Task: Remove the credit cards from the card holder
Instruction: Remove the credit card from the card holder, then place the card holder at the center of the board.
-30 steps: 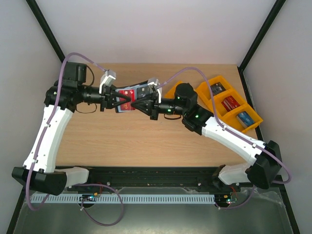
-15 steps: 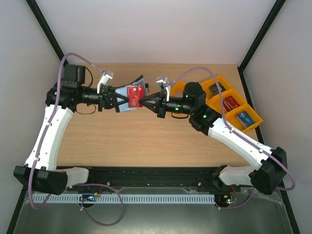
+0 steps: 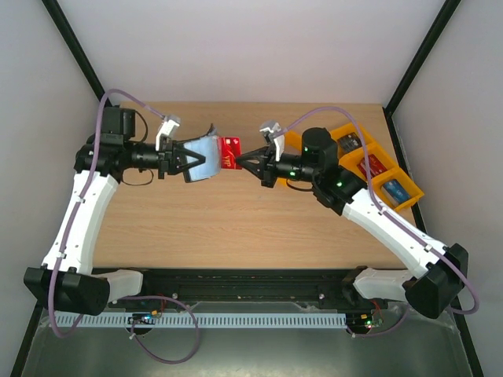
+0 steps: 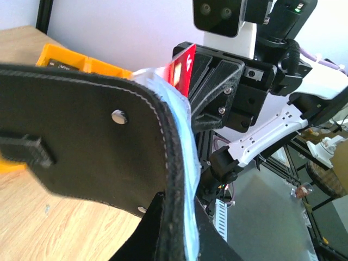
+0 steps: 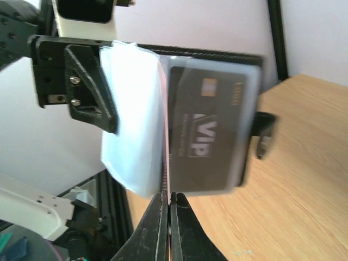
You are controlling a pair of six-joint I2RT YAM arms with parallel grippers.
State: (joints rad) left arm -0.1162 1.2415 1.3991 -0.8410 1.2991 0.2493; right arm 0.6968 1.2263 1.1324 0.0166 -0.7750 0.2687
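Left arm point(image 3: 78, 212) and right arm point(image 3: 385, 224) match: long white shells w/ rows of small dark dots along the edges (prob. screws, too small to be sure), black joints, chunky black bases point(image 3: 67, 289). A purple cable point(image 3: 126, 96) loops off each arm. Small green lights point(image 3: 339, 184) glow on the right arm's black parts. Left gripper point(image 3: 191, 162) and right gripper point(image 3: 240, 157) are black and angular, w/ silver screws point(image 5: 76, 91). Each wrist carries a white camera box point(image 4: 220, 15) w/ a black lens panel.
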